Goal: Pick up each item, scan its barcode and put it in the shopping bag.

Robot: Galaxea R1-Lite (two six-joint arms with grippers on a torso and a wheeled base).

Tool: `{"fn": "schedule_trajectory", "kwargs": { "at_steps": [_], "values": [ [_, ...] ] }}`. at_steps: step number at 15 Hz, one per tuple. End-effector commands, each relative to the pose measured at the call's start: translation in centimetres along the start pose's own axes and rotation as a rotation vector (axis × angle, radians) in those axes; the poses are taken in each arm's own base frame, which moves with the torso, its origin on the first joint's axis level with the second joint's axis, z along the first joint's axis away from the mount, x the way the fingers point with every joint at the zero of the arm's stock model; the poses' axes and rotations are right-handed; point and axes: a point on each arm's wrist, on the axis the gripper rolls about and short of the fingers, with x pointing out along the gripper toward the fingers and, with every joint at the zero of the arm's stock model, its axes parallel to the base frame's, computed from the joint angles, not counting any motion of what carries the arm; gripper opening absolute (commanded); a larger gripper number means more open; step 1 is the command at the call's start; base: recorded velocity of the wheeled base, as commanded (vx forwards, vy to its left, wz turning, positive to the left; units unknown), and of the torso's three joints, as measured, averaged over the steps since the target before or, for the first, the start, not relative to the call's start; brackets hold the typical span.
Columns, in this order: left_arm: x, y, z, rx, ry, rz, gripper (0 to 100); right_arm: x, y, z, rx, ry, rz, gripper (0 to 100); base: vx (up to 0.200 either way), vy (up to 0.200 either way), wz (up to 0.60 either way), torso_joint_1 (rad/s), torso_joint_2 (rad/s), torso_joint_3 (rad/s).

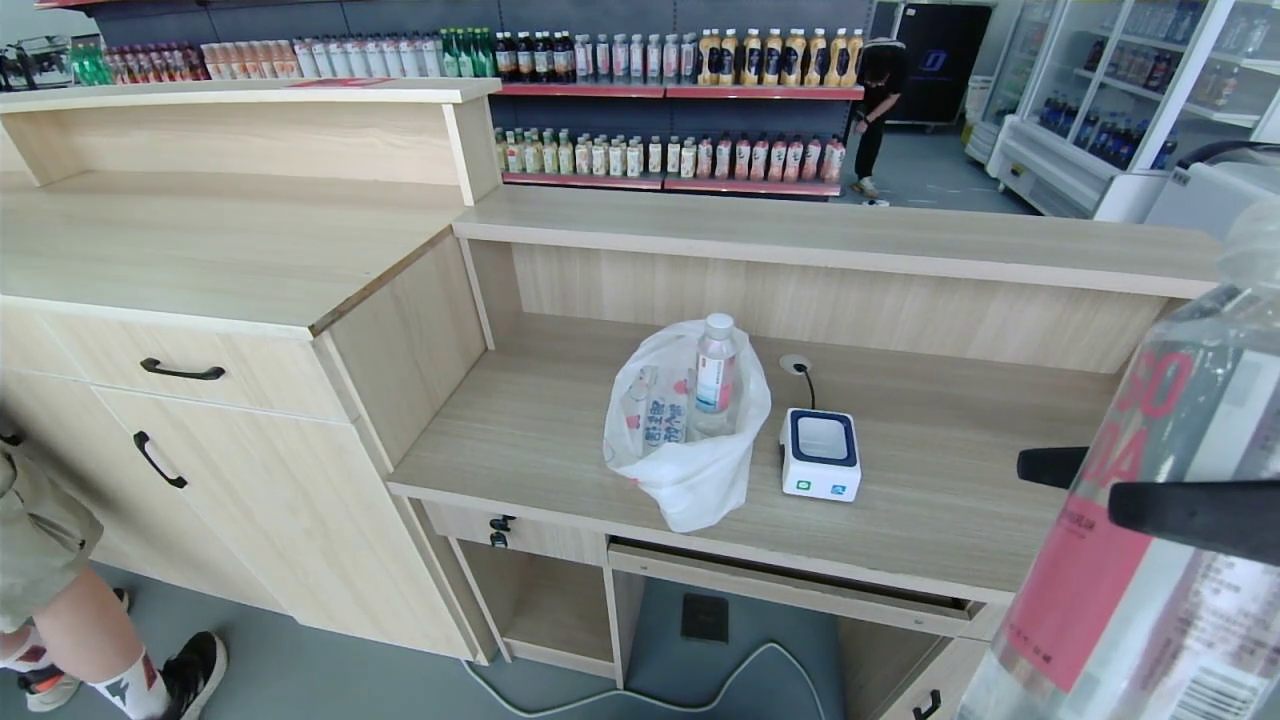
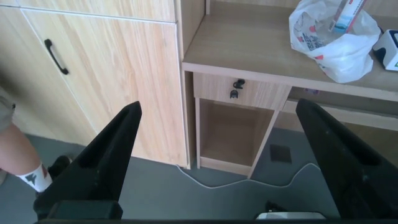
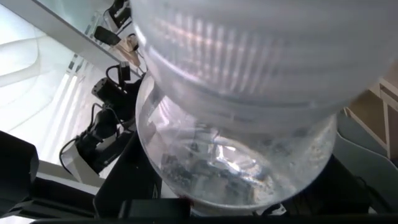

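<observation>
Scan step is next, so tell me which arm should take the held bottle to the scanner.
Right. The right gripper grips the bottle, raised on the scanner side. The left gripper hangs open and empty, low before the cabinet.

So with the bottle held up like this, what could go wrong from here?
The held bottle has its barcode near its base, facing the head camera, so it may miss the scanner unless turned.
The shopping bag already holds an upright bottle and pouches; lowering another in could topple them or the bag.
The scanner stands close beside the bag, so a wide swing might knock it.
</observation>
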Motion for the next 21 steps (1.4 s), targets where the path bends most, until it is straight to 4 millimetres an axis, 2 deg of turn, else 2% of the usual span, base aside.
{"fn": "schedule_trajectory", "kwargs": {
  "at_steps": [1,8,10,11,12,14,15,17,18,21],
  "values": [
    [0.0,0.0,0.0,0.0,-0.001,0.0,100,-0.1,0.0,0.1,-0.005,-0.007,-0.004,0,0.0,0.0,0.0,0.0,0.0,0.0],
    [0.0,0.0,0.0,0.001,-0.001,0.0,100,-0.3,-0.4,0.2,-0.019,-0.021,-0.041,0,0.0,0.0,0.0,0.0,0.0,0.0],
    [0.0,0.0,0.0,0.001,-0.001,0.0,100,0.2,-1.8,0.3,-0.169,-0.014,-0.116,0,0.0,0.0,0.0,0.0,0.0,0.0],
    [0.0,0.0,0.0,0.001,-0.001,0.0,100,0.7,-4.6,0.6,-0.347,0.0,-0.338,0,0.0,0.0,0.0,0.0,0.0,0.0],
    [0.0,0.0,0.0,0.001,-0.001,0.0,100,0.4,-7.3,0.8,-0.524,0.034,-0.562,0,0.0,0.0,0.0,0.0,0.0,0.0],
    [0.0,0.0,0.0,0.0,-0.001,0.0,100,-1.4,-12.1,0.8,-0.768,0.072,-0.854,0,0.0,0.0,0.0,0.0,0.0,0.0],
    [0.0,0.0,0.0,0.001,-0.001,0.0,100,-2.1,-14.1,0.4,-0.861,0.073,-0.947,0,0.0,0.0,0.0,0.0,0.0,0.0],
    [0.0,0.0,0.0,0.001,-0.001,0.0,100,-2.6,-16.9,0.4,-0.954,0.04,-1.054,0,0.0,0.0,0.0,0.0,0.0,0.0],
    [0.0,0.0,0.0,0.001,-0.001,0.0,100,-2.1,-18.6,0.7,-1.014,0.012,-1.078,0,0.0,0.0,0.0,0.0,0.0,0.0],
    [0.0,0.0,0.0,0.001,-0.001,0.0,100,-2.0,-21.8,0.4,-1.161,0.071,-1.12,0,0.0,0.0,0.0,0.0,0.0,0.0]
  ]
}}
